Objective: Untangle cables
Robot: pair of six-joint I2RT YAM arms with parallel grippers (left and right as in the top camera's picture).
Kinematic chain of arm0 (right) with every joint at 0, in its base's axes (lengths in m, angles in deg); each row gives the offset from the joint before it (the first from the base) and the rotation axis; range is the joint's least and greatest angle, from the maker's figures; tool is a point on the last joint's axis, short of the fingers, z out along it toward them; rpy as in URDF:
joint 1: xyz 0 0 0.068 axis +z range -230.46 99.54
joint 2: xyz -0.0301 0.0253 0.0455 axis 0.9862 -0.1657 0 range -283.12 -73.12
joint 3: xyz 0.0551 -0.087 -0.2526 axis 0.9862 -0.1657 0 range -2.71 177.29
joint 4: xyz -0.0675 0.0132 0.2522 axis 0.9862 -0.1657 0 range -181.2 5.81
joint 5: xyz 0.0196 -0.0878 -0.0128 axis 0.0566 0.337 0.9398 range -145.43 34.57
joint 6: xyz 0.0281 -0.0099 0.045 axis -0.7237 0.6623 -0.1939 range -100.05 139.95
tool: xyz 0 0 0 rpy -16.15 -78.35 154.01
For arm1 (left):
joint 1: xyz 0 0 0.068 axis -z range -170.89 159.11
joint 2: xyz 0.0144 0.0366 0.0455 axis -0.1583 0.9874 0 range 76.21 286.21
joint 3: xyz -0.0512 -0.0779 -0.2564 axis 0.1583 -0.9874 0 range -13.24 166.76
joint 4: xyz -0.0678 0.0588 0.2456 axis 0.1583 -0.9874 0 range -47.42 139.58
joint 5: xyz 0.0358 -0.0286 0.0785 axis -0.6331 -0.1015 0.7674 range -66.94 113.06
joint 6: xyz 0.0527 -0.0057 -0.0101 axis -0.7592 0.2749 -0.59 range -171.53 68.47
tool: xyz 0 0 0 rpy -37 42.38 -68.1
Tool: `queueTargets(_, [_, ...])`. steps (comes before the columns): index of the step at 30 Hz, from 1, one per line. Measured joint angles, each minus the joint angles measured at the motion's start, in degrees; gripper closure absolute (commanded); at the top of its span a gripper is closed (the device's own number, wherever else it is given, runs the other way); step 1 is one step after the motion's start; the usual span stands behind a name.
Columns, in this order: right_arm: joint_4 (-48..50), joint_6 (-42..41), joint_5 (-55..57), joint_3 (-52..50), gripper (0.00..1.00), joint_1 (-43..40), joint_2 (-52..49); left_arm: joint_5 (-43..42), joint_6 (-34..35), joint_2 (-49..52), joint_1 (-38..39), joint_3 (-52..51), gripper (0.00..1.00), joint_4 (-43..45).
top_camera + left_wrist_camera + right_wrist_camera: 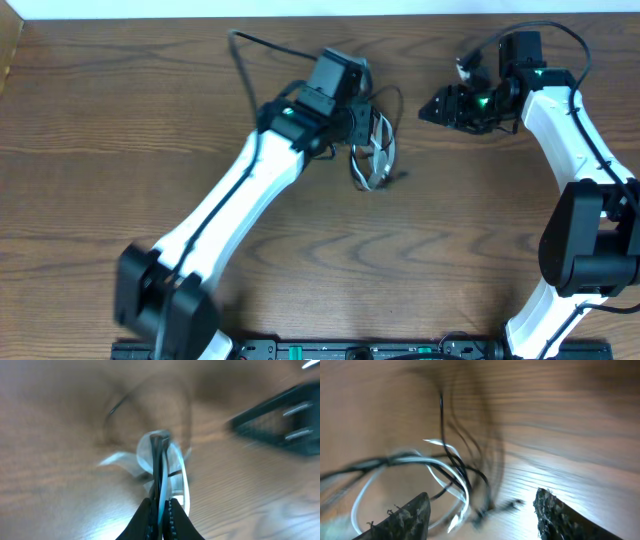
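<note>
On the left arm (230,200): reaches in a long diagonal from the near left of the table (90,130) to the far middle, white link straight, dark wrist tipped down over the tangle. Ends in the left gripper (161,512), clamped tight on the cables (373,158). Pinches a black and a white strand side by side between its closed fingertips (146,517), as seen in the blurred left wrist view.

On the right arm (565,120): rises from the near right edge, folds at the elbow by the right side and bends back leftward at the far right, green lights glowing on the wrist. Carries the right gripper (440,105) released, jaws spread wide, grasping nothing. Points left toward the tangle, near it. Shows, in the right wrist view, both rough dark fingers (410,517) low at either side, with the cords lying between and beyond them.

On the cables: hang from the left gripper above the table at the far middle, just right of the left wrist, between the two grippers. Form a small knot of overlapping loops. For the white cable (437,462): curls in pale oval loops, crossing itself. For the black cable (441,415): threads thin and dark through the white loops, then arcs out in wider curves toward the far side. Cannot tell the plugs apart in the blur.
</note>
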Motion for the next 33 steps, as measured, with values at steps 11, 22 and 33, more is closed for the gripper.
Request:
queueTargets(11, [2.69, 11.82, -17.68, 0.0, 0.29, 1.2, 0.83, -0.59, 0.02, -4.31, 0.0, 0.35, 0.93, 4.0])
queueTargets(22, [6.12, -7.08, 5.62, 0.0, 0.43, 11.23, 1.31, -1.01, 0.04, -7.41, 0.0, 0.35, 0.93, 6.67])
queueTargets(33, [1.38, -21.84, 34.07, 0.0, 0.87, 8.7, 1.07, -1.22, 0.04, -14.69, -7.41, 0.31, 0.92, 6.51])
